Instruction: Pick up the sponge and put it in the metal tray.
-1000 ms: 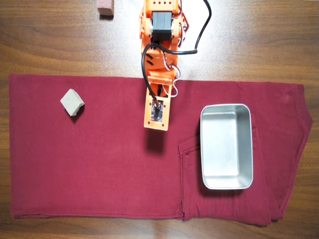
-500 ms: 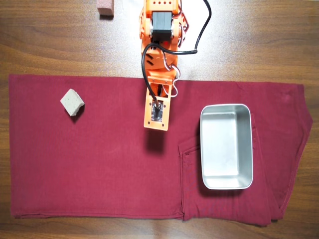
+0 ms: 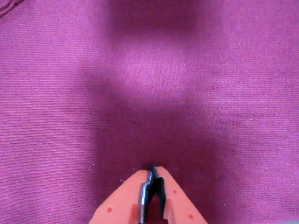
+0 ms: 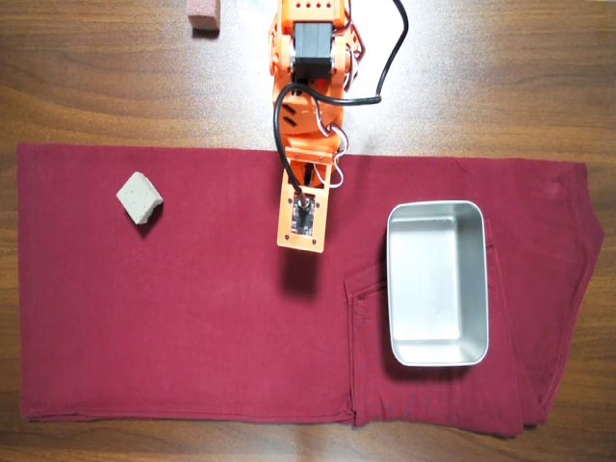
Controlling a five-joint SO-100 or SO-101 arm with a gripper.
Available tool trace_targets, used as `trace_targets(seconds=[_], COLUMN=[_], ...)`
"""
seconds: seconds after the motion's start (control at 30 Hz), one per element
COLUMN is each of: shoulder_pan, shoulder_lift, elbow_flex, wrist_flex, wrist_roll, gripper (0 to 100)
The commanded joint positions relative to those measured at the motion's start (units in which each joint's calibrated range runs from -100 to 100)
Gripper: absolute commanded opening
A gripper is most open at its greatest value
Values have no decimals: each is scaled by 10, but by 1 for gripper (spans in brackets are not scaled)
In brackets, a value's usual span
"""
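The sponge, a small pale beige-grey foam block, lies on the dark red cloth at the left of the overhead view. The metal tray, shiny and empty, sits on the cloth at the right. My orange arm reaches down from the top centre, and its gripper hangs over the cloth between the two, well apart from both. In the wrist view the gripper enters from the bottom edge with its jaws pressed together and nothing between them, above bare cloth. Neither sponge nor tray shows in the wrist view.
A pinkish-brown block rests on the wooden table at the top left, beside the arm's base. The cloth has folds and a seam near the tray's left side.
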Motion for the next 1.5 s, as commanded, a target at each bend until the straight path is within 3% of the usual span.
trace_targets(seconds=[0.0,0.13,0.23,0.33,0.47,0.53,0.67,0.77,0.97,1.1,1.3,1.47], shoulder_pan=[-17,27,86,161,327,437,658,748,764,742,725,719], shoulder_lift=[4,170,306,371,447,480,525,597,749,807,919,1009], elbow_flex=[4,-139,-300,-442,-662,-744,-752,-742,-748,-750,-768,-854], wrist_flex=[9,-58,-123,-107,3,9,9,-15,-156,-202,-257,-223], wrist_roll=[-1,-4,3,20,59,79,88,89,90,61,91,95], gripper=[0,1,9,16,28,31,31,31,37,48,47,42])
